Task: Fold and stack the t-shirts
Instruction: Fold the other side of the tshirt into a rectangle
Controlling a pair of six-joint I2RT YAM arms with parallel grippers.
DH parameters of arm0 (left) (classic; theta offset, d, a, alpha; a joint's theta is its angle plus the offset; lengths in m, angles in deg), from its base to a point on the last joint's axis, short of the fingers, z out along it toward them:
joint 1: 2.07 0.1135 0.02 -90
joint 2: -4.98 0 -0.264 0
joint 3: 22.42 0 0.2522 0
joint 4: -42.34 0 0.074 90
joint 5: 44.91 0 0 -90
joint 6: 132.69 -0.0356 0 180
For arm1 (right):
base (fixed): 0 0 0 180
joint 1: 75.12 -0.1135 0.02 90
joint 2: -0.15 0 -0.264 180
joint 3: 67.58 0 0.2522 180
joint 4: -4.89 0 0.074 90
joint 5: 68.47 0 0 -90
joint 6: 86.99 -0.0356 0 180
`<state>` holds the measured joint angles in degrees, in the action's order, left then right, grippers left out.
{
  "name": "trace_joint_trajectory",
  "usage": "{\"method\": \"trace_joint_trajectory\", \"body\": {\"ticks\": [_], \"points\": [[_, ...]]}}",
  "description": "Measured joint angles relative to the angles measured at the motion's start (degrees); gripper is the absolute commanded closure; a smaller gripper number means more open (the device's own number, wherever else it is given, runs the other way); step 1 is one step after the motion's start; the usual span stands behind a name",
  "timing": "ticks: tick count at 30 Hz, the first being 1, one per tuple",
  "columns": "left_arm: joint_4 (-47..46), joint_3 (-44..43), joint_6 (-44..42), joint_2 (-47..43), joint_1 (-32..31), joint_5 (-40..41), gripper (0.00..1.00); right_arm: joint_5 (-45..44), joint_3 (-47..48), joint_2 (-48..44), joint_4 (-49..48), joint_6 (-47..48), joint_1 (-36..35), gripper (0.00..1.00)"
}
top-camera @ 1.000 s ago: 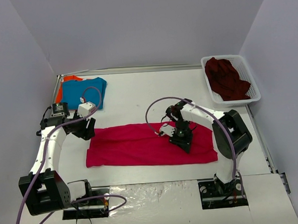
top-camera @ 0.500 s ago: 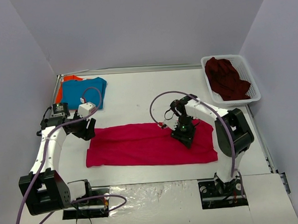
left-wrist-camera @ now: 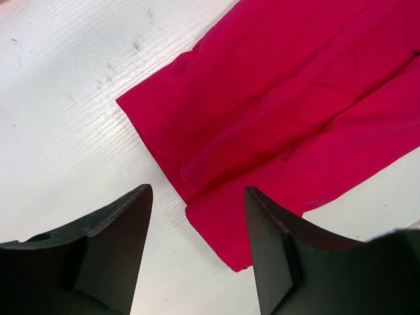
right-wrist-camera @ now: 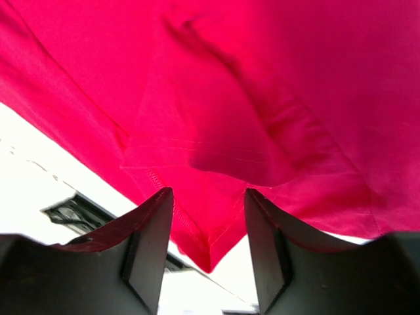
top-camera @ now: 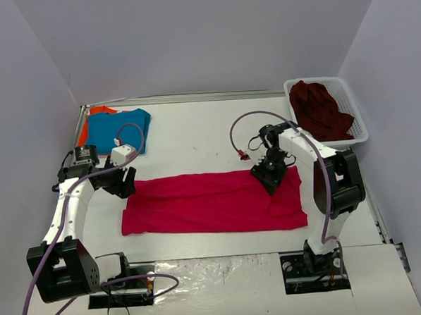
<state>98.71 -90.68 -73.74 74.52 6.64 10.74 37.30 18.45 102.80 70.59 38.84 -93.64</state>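
The crimson-pink t-shirt (top-camera: 199, 204) lies flat on the table (top-camera: 195, 137) between both pincers. The left pincer (left-wrist-camera: 197, 190) hangs spread just beside the shirt's left end, unmoved. The right pincer (right-wrist-camera: 209, 191) has shifted a little toward the back, still over the shirt's right part, and now stands spread, pinching nothing. Beyond the left pincer lie the blue t-shirt (top-camera: 123, 127) and orange t-shirt (top-camera: 94, 113); beyond the right, the maroon t-shirt (top-camera: 321, 109) fills a basket (top-camera: 358, 138).

There are no words, numbers, labels or signs that can be read on anything here.
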Motion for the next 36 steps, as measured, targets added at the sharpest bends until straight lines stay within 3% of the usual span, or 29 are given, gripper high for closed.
{"method": "trace_joint_trajectory", "body": {"ticks": [7,14,24,28,30,35,36], "points": [[0.0,0.0,0.0,0.0,0.0,-0.2,0.43,7.6,0.1,0.0,-0.5,-1.4,8.5,0.53],[0.0,0.0,0.0,0.0,0.0,-0.3,0.43,12.1,0.2,0.5,0.6,-1.9,11.9,0.52],[-0.1,0.1,-0.4,0.9,-0.1,-1.5,0.45,16.0,0.6,11.0,3.2,2.2,15.3,0.55],[-0.1,-0.2,-1.0,5.5,-2.1,-1.6,0.57,16.4,1.4,11.6,3.6,2.6,17.2,0.56],[-0.2,-0.5,-1.4,8.8,-3.8,-1.7,0.68,16.4,1.7,11.6,3.6,2.8,17.8,0.57],[-0.9,-1.6,-1.9,15.4,-6.4,-1.4,0.81,16.4,2.1,11.6,3.5,2.9,18.2,0.6],[-1.1,-2.1,-2.0,16.9,-6.6,-1.3,0.97,16.3,2.2,11.7,3.5,2.8,18.2,0.6]]}}
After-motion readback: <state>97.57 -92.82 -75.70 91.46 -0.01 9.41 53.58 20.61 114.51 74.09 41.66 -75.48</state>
